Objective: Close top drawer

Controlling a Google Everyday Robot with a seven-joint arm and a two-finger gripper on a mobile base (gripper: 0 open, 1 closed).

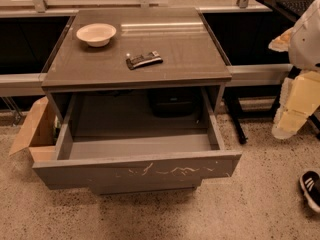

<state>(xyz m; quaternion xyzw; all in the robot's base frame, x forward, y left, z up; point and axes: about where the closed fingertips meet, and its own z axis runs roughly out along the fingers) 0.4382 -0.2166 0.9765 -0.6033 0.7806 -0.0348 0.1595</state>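
Observation:
The top drawer (137, 171) is a wide grey-brown drawer with pale squiggly scratches across its front panel. It stands pulled far out of the grey cabinet (220, 79), and a black case lies inside at the back right. My gripper (294, 111) is cream-coloured and hangs from the white arm (307, 34) at the right edge of the camera view. It is well to the right of the drawer, about level with the drawer's side, and touches nothing.
A white bowl (96, 34) and a dark flat packet (144, 60) lie on the cabinet top. An open cardboard box (32, 131) stands on the floor at the left. A black table leg (235, 116) and a black-and-white shoe (311, 186) are at the right.

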